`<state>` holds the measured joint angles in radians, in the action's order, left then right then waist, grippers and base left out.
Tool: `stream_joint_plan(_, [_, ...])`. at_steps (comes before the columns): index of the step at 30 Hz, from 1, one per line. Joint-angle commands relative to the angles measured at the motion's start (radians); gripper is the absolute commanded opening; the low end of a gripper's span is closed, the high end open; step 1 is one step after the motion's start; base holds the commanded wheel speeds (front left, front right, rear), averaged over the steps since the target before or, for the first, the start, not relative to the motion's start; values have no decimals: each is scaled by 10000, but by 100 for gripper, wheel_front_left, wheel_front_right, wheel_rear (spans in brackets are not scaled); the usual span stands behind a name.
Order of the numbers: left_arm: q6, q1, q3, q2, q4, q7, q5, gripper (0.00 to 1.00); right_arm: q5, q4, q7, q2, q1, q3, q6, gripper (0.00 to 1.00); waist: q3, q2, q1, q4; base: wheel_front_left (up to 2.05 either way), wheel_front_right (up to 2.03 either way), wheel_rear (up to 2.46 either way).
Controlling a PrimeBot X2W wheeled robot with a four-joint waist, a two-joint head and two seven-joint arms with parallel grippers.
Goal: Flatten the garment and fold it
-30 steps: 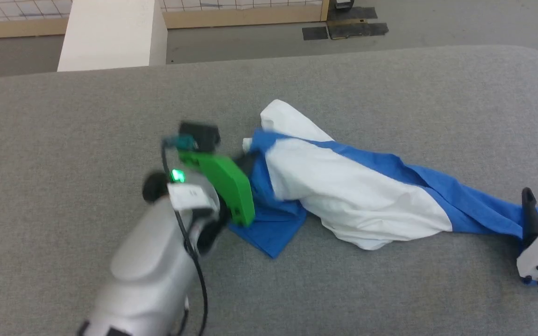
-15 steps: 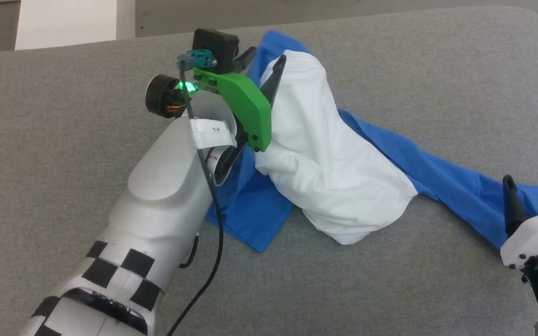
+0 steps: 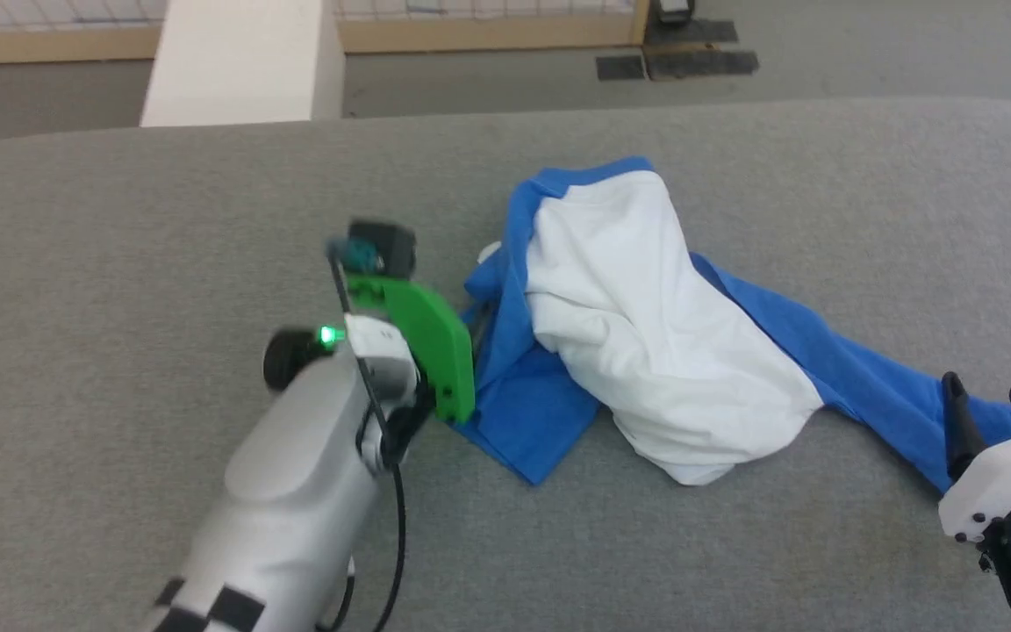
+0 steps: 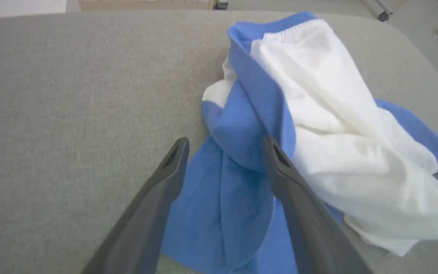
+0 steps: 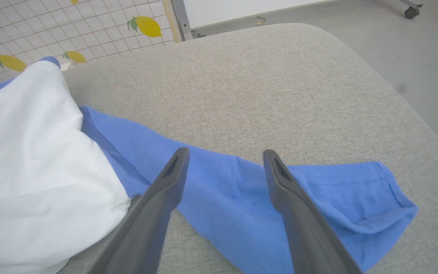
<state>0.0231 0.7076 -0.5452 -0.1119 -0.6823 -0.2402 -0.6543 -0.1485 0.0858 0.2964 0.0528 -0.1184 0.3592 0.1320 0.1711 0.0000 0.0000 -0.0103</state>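
Note:
The garment [image 3: 646,342] lies bunched on the grey padded table [image 3: 119,228], its white body heaped in the middle. One blue sleeve [image 3: 523,412] is spread at the left and another blue sleeve [image 5: 337,198] trails to the right. My left gripper [image 4: 226,144] is open just above the left blue sleeve [image 4: 226,198], holding nothing. Its green wrist mount [image 3: 422,342] sits at the garment's left edge. My right gripper [image 5: 226,154] is open over the right sleeve, fingers [image 3: 955,421] at the lower right, empty.
A white block [image 3: 238,61] stands beyond the table's far edge, with dark mats [image 3: 677,61] on the floor behind. The table's rounded corner [image 5: 413,114] drops to the floor at the right. Bare grey padding stretches to the left and in front.
My left gripper went from shut on the blue fabric to open, after carrying it up and away. The white body now lies flopped toward the far side. The left arm has drawn back. The head camera shifted.

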Motion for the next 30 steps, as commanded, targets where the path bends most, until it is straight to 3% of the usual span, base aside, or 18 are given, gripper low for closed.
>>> stream_joint_plan(1, [-170, -271, -78, -121, 353, -511, -112, 100, 33, -1, 27, -20, 109, -38, -13, 100, -396, 0, 0, 425, 0, 0, 0])
stream_joint_plan(5, [-511, -1029, -371, -321, 1487, -1949, -336, 100, -30, -16, 47, -23, 144, -131, -13, 100, -342, 0, 0, 425, 0, 0, 0])
stream_joint_plan(9, [-895, -1515, -563, -514, 2183, -2566, -311, 100, -107, -47, 65, -24, 105, -184, -13, 100, -186, 0, 0, 215, 0, 0, 0])
stream_joint_plan(16, [-1268, -1786, -684, -652, 2096, -2755, -192, 100, -148, -56, 45, -25, 82, -91, -13, 100, 132, 0, 0, -303, 0, 0, 0])
stream_joint_plan(21, [-1176, -1815, -755, -492, 1626, -2617, -258, 100, -223, -3, -29, -25, 84, -35, -13, 100, 327, 0, 0, -525, 0, 0, 0])
stream_joint_plan(22, [-1132, -1828, -781, -483, 1518, -2613, -271, 68, -233, 21, -42, -25, 77, -28, -13, 100, 345, 0, 0, -549, 0, 0, 0])
stream_joint_plan(23, [-1084, -1853, -778, -474, 1443, -2622, -322, 0, -239, 42, -52, -25, 63, -30, -13, 100, 352, 0, 0, -565, 0, 0, 0])
stream_joint_plan(27, [-937, -2038, -520, -577, 1390, -2551, -682, 0, -261, 162, -131, -25, 44, 24, -13, 100, 251, 0, 0, -504, 0, 0, 0])
stream_joint_plan(30, [-1100, -2319, 174, -942, 1801, -2129, -1097, 0, -259, 279, -194, -25, 69, 80, -13, 100, 35, 0, 0, -324, 0, 0, 0])
